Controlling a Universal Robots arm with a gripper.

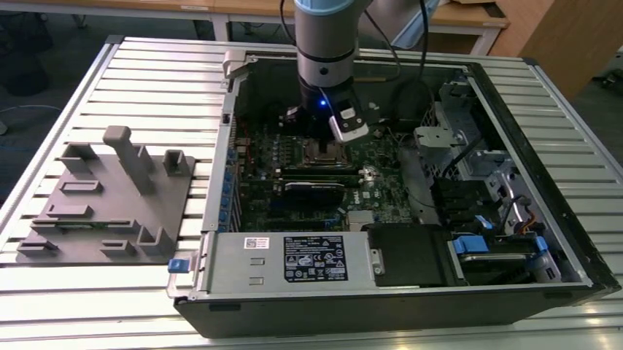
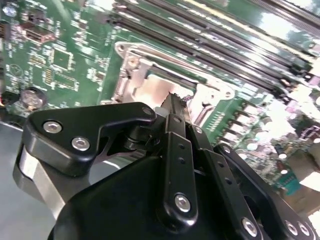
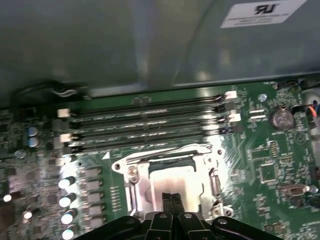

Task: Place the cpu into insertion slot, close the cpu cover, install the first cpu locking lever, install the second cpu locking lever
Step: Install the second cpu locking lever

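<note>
In the exterior view the arm reaches down into the open case (image 1: 545, 240), its gripper (image 1: 324, 143) just above the slot (image 1: 322, 152) on the board (image 1: 292, 189). In both wrist views the fingers (image 3: 172, 206) are pressed together, tips over the cpu (image 3: 167, 182), which sits in the slot under the lowered cover (image 3: 131, 172).

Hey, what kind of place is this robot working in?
Likely a lab or workshop test bench: an opened computer case lies on a slatted metal table, a grey fixture block sits beside it, and wooden desks stand behind.
</note>
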